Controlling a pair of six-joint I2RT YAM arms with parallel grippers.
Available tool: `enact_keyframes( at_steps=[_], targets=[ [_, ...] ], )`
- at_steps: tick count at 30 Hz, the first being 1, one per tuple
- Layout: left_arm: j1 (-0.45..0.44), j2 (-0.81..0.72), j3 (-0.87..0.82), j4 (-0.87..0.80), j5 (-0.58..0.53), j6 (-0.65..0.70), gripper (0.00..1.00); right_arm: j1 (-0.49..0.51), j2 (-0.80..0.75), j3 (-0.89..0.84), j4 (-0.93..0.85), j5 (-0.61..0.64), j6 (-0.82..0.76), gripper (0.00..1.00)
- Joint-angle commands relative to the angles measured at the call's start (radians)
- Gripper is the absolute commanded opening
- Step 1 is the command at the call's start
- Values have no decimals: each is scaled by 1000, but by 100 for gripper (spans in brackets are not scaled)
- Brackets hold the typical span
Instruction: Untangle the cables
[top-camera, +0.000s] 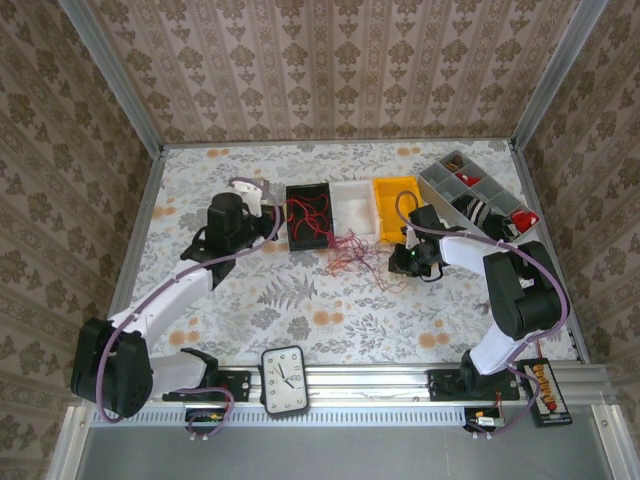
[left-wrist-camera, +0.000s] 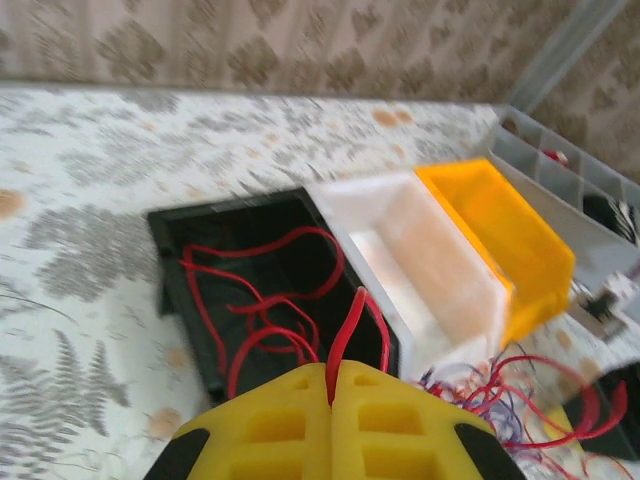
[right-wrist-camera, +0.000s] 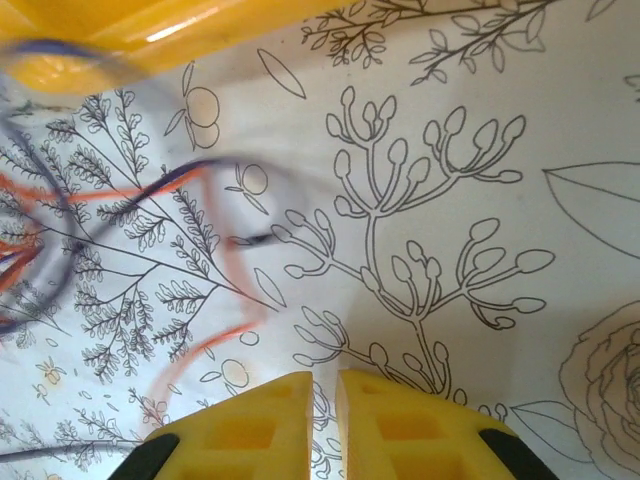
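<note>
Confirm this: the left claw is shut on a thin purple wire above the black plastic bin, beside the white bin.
Wrong colour. The left wrist view shows the left claw shut on a thin red wire, not purple, above the black plastic bin, beside the white bin.
</note>
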Motion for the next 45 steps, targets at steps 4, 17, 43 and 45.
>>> enact_keyframes(
  at_steps=[4, 17, 43, 45],
  targets=[
    [46, -52, 14, 88, -57, -75, 0, -8, -26, -29, -49, 61, 8, 18],
    [-156, 73, 153, -141, 302, 143, 0, 84, -256, -91, 106, -38, -69, 52],
    [-224, 250, 262, 16, 427, 38, 0, 212, -195, 21, 95, 51, -130, 49],
    [-216, 240, 240, 46, 423, 19, 0, 213, -170, 15, 108, 69, -115, 38]
  ],
)
